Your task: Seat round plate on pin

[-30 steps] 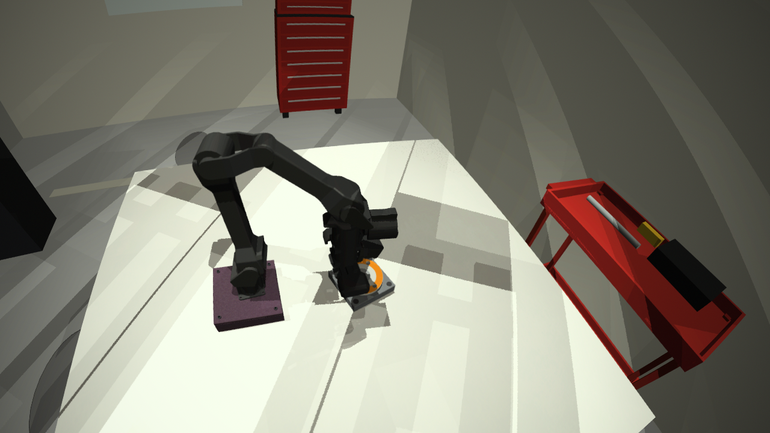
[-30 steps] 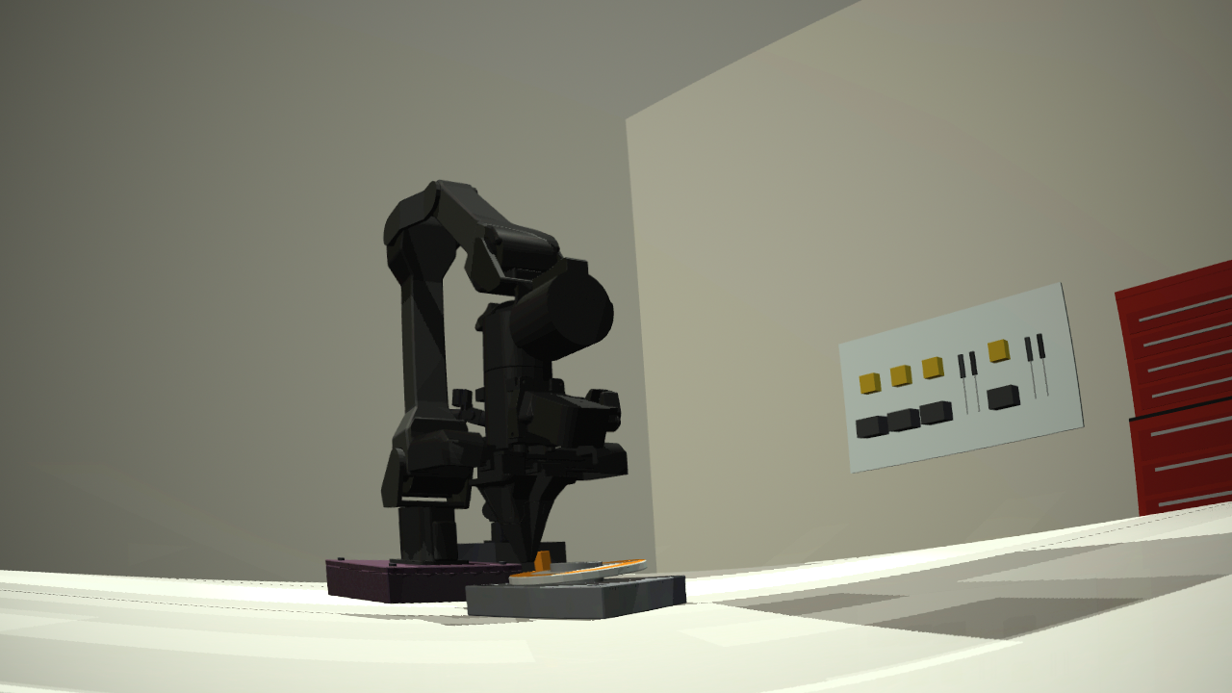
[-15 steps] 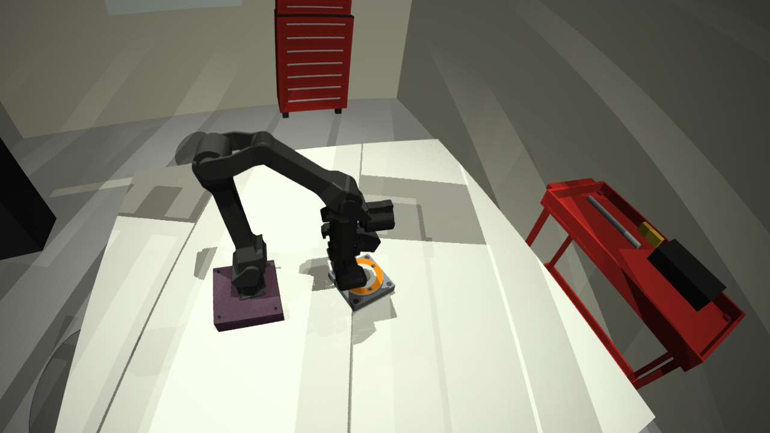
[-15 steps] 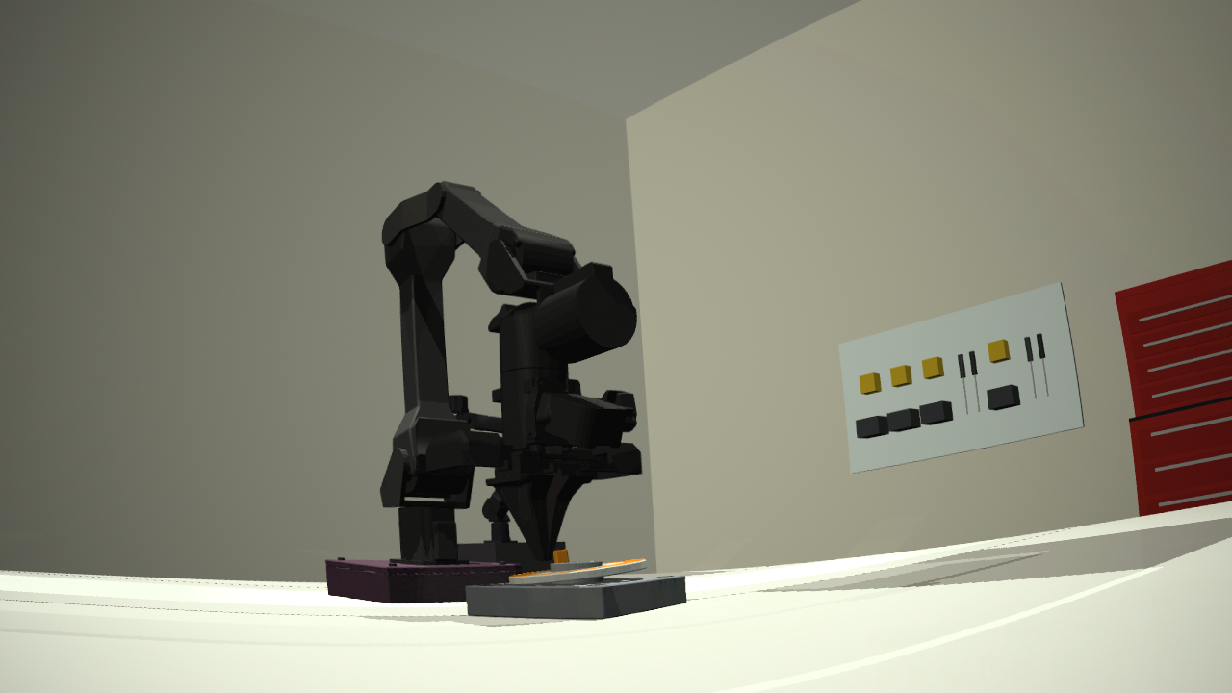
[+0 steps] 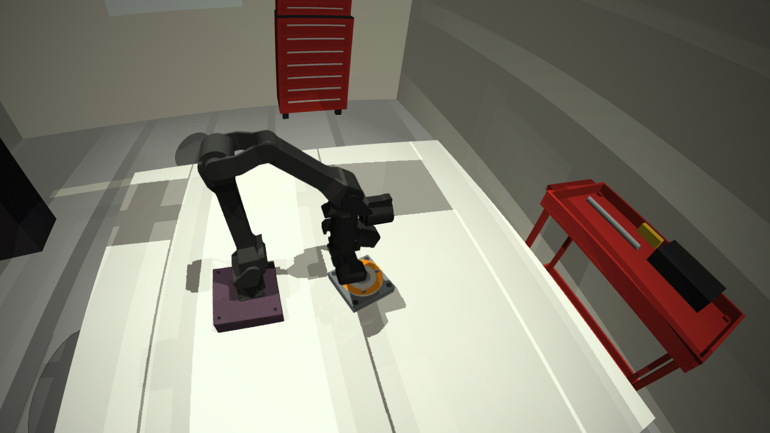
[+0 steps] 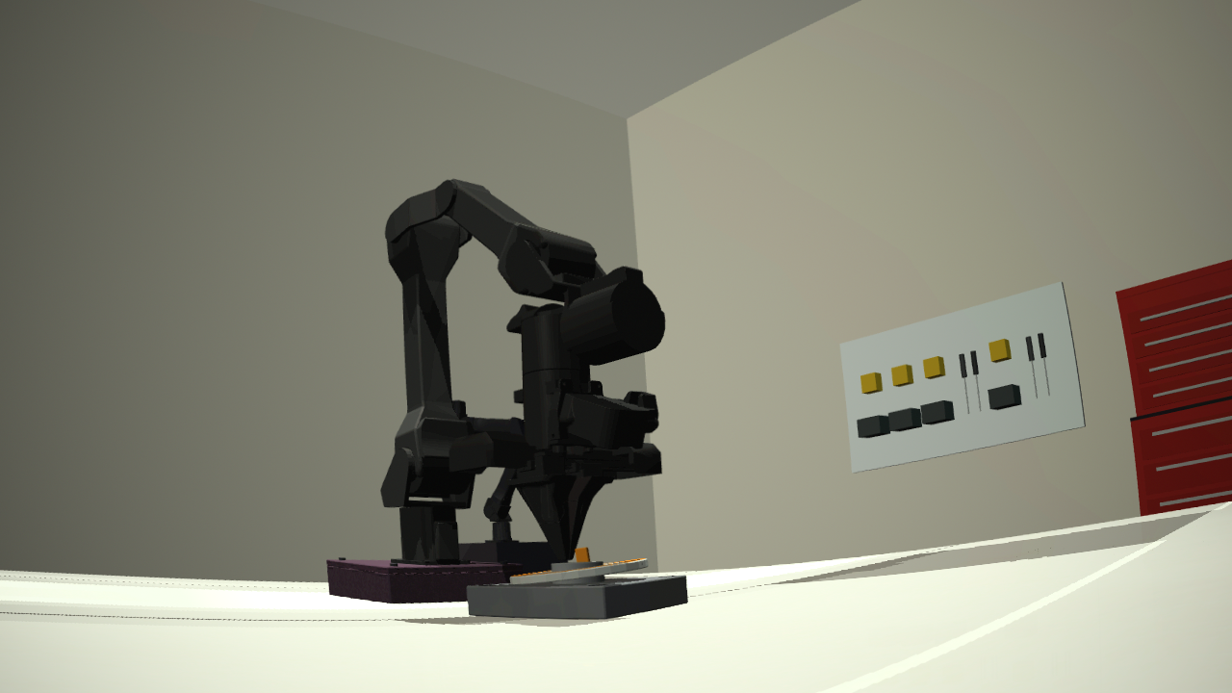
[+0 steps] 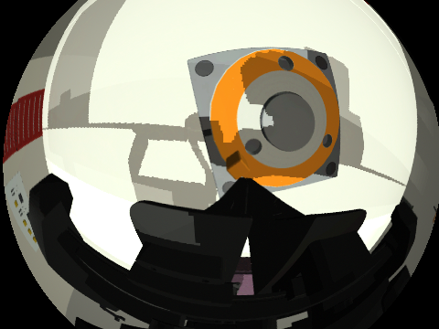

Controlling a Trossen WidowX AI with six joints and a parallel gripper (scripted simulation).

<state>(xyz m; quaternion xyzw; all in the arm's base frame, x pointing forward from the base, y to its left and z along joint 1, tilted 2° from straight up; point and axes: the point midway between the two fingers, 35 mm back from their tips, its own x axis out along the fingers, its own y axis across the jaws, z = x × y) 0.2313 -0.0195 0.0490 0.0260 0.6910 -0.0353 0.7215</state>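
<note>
The round plate, with its orange ring, sits around the grey post. In the exterior view it is tilted, its right side higher above the grey square base. The orange tab stands up at the plate's lower left in the wrist view. The hole next to the tab looks dark; I cannot see the pin. My gripper is shut and empty, its tips low beside the tab; whether they touch it I cannot tell.
The arm's purple mounting block stands left of the base on the white table. Beyond the table are a red cart at the right and a red drawer cabinet at the back.
</note>
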